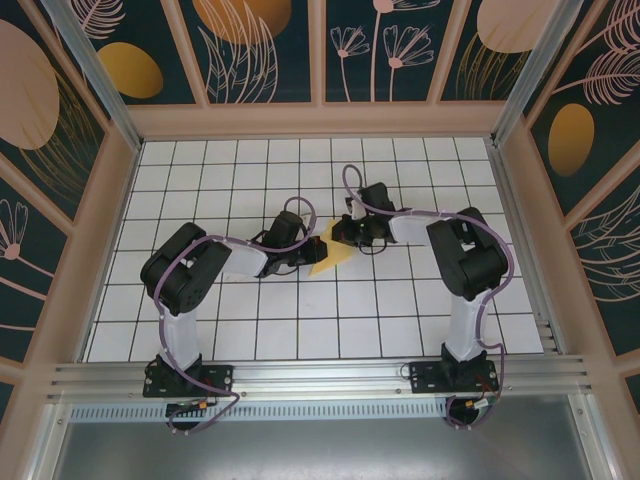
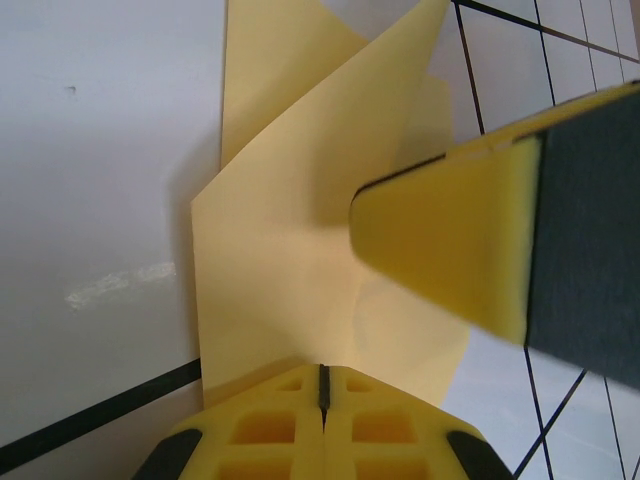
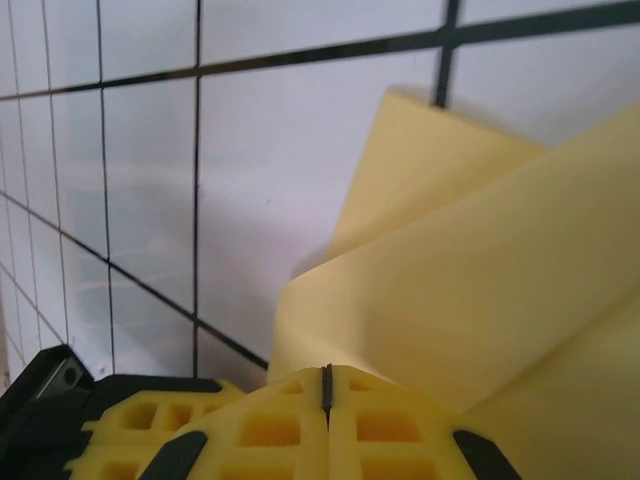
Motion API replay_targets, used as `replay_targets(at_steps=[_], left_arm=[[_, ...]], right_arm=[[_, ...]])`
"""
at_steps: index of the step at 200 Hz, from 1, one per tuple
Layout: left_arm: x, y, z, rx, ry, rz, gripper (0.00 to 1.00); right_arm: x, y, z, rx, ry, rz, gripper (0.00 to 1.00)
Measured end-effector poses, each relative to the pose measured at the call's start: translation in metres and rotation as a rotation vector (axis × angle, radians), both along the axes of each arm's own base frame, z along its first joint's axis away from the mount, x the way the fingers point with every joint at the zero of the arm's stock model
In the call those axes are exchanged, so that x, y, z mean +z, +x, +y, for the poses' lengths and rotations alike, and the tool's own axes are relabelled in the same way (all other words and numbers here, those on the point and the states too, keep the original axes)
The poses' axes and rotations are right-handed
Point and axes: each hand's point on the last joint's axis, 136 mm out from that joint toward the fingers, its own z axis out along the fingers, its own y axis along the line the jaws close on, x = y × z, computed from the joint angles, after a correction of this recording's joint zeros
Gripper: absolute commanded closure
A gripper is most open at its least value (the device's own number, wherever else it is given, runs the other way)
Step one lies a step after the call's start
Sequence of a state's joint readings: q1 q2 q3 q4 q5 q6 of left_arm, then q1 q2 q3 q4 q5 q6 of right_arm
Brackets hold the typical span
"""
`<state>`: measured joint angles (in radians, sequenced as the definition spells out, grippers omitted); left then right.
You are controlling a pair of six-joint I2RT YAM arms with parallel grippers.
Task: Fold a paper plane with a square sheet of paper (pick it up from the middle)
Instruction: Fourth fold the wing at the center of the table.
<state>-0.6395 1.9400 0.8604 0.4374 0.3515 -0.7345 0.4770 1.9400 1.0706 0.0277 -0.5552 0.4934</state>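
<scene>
The yellow square sheet of paper (image 1: pixel 332 252) is partly folded and held up between the two arms at the middle of the tiled floor. My left gripper (image 1: pixel 307 257) is shut on its left side. In the left wrist view the closed jaws (image 2: pixel 322 368) pinch the paper's (image 2: pixel 280 250) near edge, and a yellow finger (image 2: pixel 450 240) of the right gripper comes in from the right over the sheet. My right gripper (image 1: pixel 340 234) is shut on the sheet's upper right part. In the right wrist view its jaws (image 3: pixel 327 368) clamp a folded layer of the paper (image 3: pixel 480 290).
The white tiled floor (image 1: pixel 250 180) with black grid lines spreads around both arms. Wooden-framed walls (image 1: pixel 320 118) with floral prints close in the back and sides. An aluminium rail (image 1: pixel 320 375) carrying the arm bases runs along the near edge.
</scene>
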Motion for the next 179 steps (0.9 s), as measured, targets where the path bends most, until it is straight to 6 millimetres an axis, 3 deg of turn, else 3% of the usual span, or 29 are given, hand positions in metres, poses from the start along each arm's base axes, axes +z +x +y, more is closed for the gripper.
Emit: replay_targets(at_steps=[45, 84, 138, 179], left_arm=[[0.0, 0.0, 0.0, 0.0, 0.001, 0.001, 1.0], [0.0, -0.001, 0.001, 0.0, -0.002, -0.003, 1.0], [0.0, -0.001, 0.001, 0.0, -0.009, -0.013, 1.0], [0.0, -0.002, 0.001, 0.0, -0.009, -0.013, 1.0]], right_arm=[[-0.016, -0.005, 0.0, 0.022, -0.008, 0.032, 1.0], [-0.017, 0.0, -0.007, 0.007, 0.019, 0.052, 1.0], [-0.016, 0.036, -0.046, -0.13, 0.042, 0.064, 1.0], [-0.016, 0.054, -0.055, -0.17, 0.031, 0.07, 1.0]])
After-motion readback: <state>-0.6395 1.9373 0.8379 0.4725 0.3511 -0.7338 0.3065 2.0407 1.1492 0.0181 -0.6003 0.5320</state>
